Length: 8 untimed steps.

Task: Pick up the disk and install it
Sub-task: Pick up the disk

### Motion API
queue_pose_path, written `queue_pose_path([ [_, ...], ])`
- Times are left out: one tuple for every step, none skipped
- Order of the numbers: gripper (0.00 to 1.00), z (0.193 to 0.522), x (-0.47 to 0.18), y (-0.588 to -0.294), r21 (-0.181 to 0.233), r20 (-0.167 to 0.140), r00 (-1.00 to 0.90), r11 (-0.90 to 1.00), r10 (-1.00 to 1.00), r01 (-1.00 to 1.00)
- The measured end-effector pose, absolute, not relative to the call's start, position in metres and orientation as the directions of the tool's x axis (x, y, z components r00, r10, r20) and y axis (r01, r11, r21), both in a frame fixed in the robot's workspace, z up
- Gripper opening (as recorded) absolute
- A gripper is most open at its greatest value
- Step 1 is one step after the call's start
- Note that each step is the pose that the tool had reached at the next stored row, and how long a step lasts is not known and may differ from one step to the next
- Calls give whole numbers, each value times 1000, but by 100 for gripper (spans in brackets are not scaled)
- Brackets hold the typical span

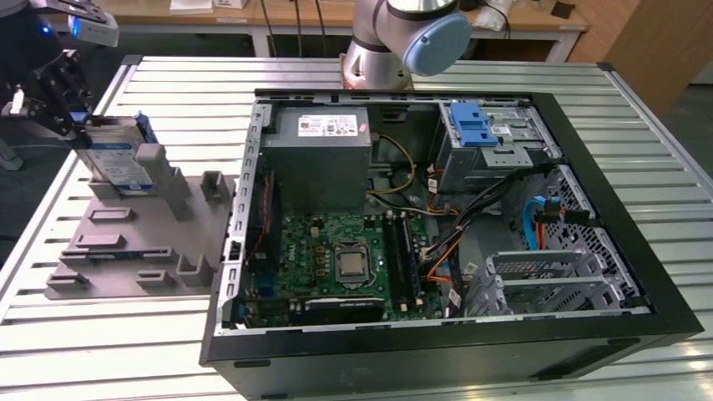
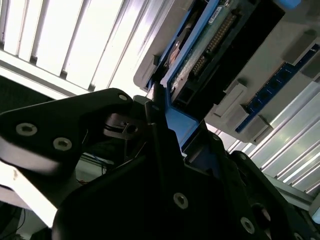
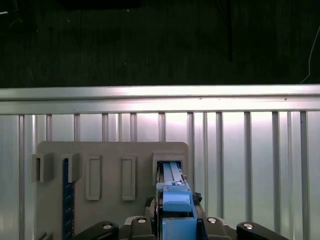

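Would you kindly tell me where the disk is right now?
The disk stands on edge in the grey holder block at the exterior view's left, outside the open computer case, with the gripper closed on its end.

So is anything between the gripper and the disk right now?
Nothing visible. The gripper is closed on the blue-railed edge of the disk, which stands on edge in the grey holder.

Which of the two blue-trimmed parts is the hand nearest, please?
The disk, upright on the grey fixture outside the case, gripped by the hand. The blue-latched cage sits inside the case.
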State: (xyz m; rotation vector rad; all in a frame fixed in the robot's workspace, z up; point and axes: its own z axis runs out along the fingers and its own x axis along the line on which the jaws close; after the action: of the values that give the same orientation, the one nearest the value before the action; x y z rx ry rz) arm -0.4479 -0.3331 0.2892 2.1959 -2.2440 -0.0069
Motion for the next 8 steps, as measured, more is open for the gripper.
queue_pose_path([
  [36,289,-448,-333,4,-2,-21,21,-1000,-1000],
  [36,289,-448,-333,4,-2,-21,21,-1000,-1000],
  [36,289,-448,-333,4,-2,-21,21,-1000,-1000],
  [36,289,-448,-333,4,-2,-20,20,-1000,-1000],
  [36,289,-448,-333,4,-2,-20,20,-1000,-1000],
  [36,289,-448,-333,4,-2,-20,20,-1000,-1000],
  [38,289,-448,-333,4,-2,-20,20,-1000,-1000],
  [38,289,-448,-333,4,-2,-20,20,-1000,-1000],
])
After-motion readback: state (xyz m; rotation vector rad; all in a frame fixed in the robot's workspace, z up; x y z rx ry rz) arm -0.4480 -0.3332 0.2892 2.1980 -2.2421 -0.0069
